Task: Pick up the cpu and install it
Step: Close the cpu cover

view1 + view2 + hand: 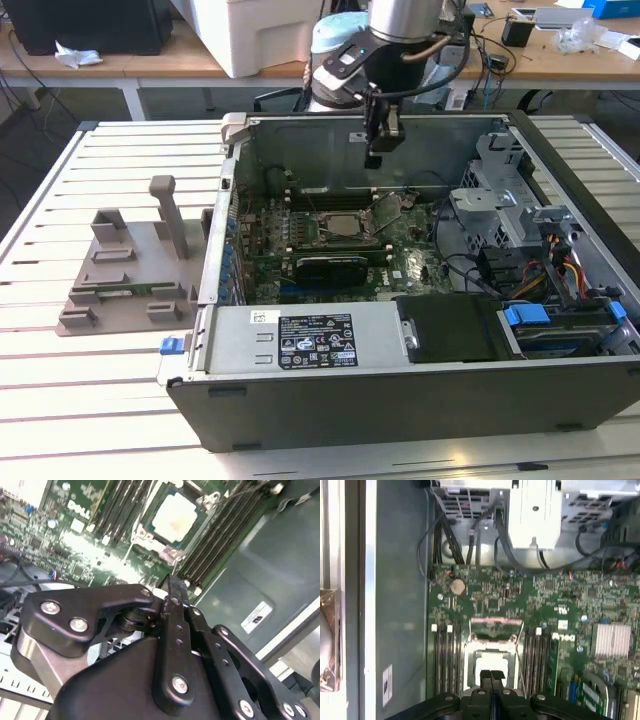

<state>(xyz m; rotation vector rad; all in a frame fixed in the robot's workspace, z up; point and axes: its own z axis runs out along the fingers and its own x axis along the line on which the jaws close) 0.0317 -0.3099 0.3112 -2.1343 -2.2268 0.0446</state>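
Your arm (400, 20) comes in from the far side of the open computer case (420, 400) and points pretty much straight down into it, wrist vertical, with the hand (374, 158) hanging well above the motherboard (400, 262) rather than down on it. In the first wrist view the two fingers (485, 679) are pressed flat together, no gap, and there's nothing pinched between them, so the hand is closed and empty.

The cpu (345, 225) is not in the hand. It's sitting in the socket (332, 240) on the motherboard, silvery top facing up, with memory slots (445, 655) running along both sides of it. In the first wrist view the fingertips line up right over the cpu (490, 661), apart from it. The socket frame is raised open, not latched down.

Off to the exterior view's left, a grey fixture (130, 270) stands on the white slatted surface (110, 400), well apart from the hand.
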